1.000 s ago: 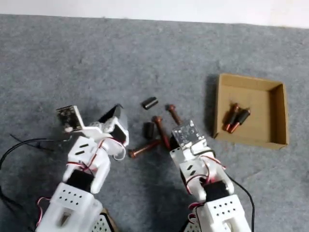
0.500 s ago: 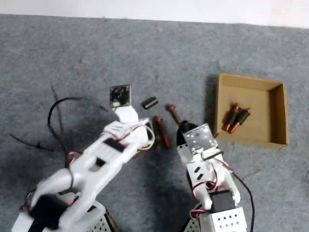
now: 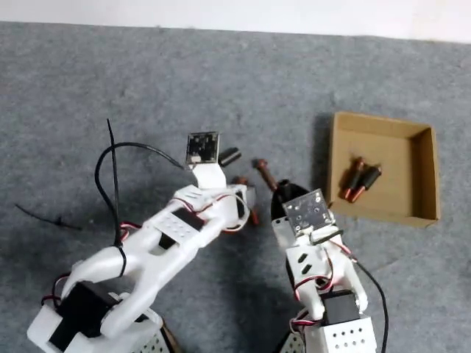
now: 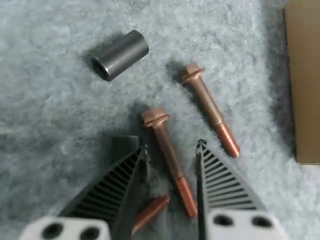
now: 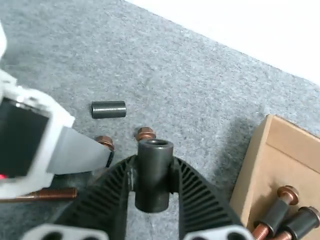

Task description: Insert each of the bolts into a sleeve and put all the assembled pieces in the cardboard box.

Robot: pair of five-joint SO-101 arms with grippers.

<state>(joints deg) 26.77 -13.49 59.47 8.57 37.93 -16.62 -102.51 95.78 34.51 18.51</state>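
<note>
1. Left gripper [image 4: 172, 145]: the fingers are apart, one on each side of a bolt [image 4: 169, 160]. That bolt lies flat on the grey carpet [image 3: 110, 88], and we see a gap between it and each finger.
2. In the high view the left arm stretches out to the middle of the carpet, over the group of bolts.
3. A second bolt [image 4: 210, 107] lies just right of the first, roughly parallel to it and not touching it.
4. The threaded end of a third bolt [image 4: 150, 210] shows beside one finger, on the near side. We cannot tell whether it touches the finger.
5. A loose sleeve [image 4: 120, 55] lies on its side beyond the left gripper, to the left of the second bolt's head and apart from it.
6. Right gripper [image 5: 153, 167]: it is clamped on a dark sleeve [image 5: 153, 180], held upright with the open bore facing up.
7. This gripper sits between the bolts and the cardboard box [image 3: 335, 162].
8. The cardboard box is at the right of the scene. Two assembled pieces [image 3: 360, 180] lie side by side inside it, touching, towards its left wall.
</note>
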